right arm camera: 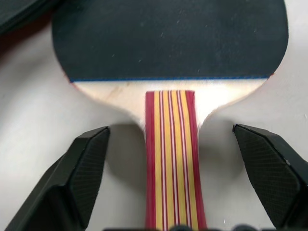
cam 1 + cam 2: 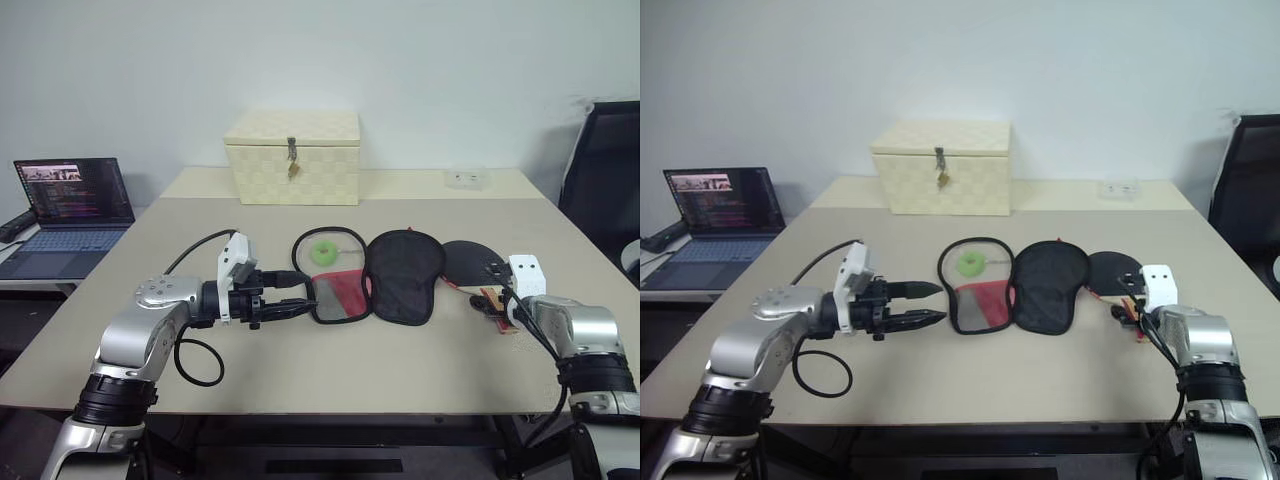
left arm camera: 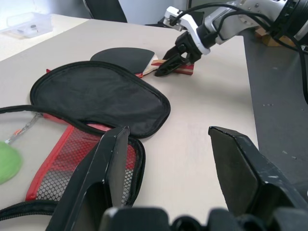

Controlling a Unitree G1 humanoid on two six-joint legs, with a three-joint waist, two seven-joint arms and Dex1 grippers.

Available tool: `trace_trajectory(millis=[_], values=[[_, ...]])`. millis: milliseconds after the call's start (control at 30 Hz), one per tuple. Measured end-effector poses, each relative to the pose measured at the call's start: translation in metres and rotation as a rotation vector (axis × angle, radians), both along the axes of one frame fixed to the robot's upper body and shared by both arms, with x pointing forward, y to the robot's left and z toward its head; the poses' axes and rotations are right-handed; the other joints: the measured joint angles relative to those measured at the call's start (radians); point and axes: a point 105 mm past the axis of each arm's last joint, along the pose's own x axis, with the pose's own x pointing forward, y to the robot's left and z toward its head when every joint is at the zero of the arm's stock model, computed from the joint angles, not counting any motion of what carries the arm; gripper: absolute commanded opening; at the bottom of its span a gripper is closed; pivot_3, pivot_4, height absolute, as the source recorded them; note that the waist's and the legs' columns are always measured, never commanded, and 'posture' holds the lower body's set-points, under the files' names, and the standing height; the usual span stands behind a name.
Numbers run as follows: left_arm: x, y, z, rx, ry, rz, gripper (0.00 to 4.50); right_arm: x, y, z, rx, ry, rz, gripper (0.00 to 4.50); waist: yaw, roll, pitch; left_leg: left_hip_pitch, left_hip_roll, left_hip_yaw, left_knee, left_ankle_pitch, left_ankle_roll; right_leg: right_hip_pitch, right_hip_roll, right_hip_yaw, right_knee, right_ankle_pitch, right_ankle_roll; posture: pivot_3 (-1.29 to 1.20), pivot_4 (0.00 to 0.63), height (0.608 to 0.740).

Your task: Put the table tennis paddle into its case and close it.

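Far left of the head view: a laptop (image 2: 72,215), screen lit, its left edge cut off by the frame, on a side desk beside the table (image 2: 300,370).

Lower left: left gripper (image 2: 300,295) points sideways toward frame centre, fingers spread w/ nothing between them, tips just short of the case (image 2: 385,275). A black cable (image 2: 195,355) loops under that arm; where it ends is hidden behind the arm.

Centre: the case lies open on the table, black fabric half to the right, red mesh panel (image 3: 72,159) at lower left of it. A green round thing (image 2: 324,253) sits inside the zip loop; can't tell what it is. Upper centre, behind: cream woven box (image 2: 293,157), latch shut.

Right of centre: the table tennis paddle (image 2: 468,262) flat on the table, just beside the case; its left edge is hidden under the black half, handle partly hidden by the right arm. In the right wrist view the striped handle (image 1: 171,154) runs between the spread right fingers (image 1: 82,163); neither pad touches it.

Right gripper (image 2: 492,300): open wide, straddling the handle, not pinching. Far right edge: a dark chair (image 2: 605,180), cut off.
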Motion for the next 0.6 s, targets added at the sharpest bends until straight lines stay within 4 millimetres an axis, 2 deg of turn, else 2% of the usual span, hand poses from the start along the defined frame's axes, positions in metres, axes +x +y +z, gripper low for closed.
trace_trajectory(millis=[200, 300, 467, 600], values=[[-0.002, 0.003, -0.009, 0.001, 0.024, 0.020, 2.89, 0.008, -0.003, 0.000, 0.003, -0.033, -0.069, 1.91, 0.000, 0.000, 0.000, 0.000, 0.000, 0.000, 0.000, 0.000, 0.000, 0.000, 0.000, 0.000, 0.000, 0.000, 0.000, 0.00, 0.150, 0.740], [-0.003, 0.008, -0.012, 0.006, 0.026, 0.042, 2.89, 0.012, -0.011, 0.002, -0.013, -0.054, -0.124, 1.11, 0.001, 0.000, 0.000, 0.000, 0.000, 0.000, 0.000, 0.000, 0.000, 0.000, 0.000, 0.000, 0.000, 0.000, 0.000, 0.00, 0.150, 0.740], [-0.006, 0.015, -0.020, -0.001, 0.054, 0.088, 2.89, 0.010, -0.042, 0.016, -0.058, -0.101, -0.253, 1.08, 0.004, 0.003, 0.002, -0.002, -0.001, 0.000, -0.001, 0.000, 0.000, -0.001, -0.001, 0.000, 0.000, 0.000, 0.000, 0.00, 0.150, 0.740], [-0.009, 0.015, -0.018, -0.002, 0.044, 0.088, 2.89, 0.011, -0.050, 0.042, -0.078, -0.170, -0.276, 1.08, 0.002, 0.004, 0.003, -0.001, 0.000, 0.000, -0.001, 0.000, 0.000, -0.002, 0.000, 0.000, 0.000, 0.000, 0.000, 0.00, 0.150, 0.740]])
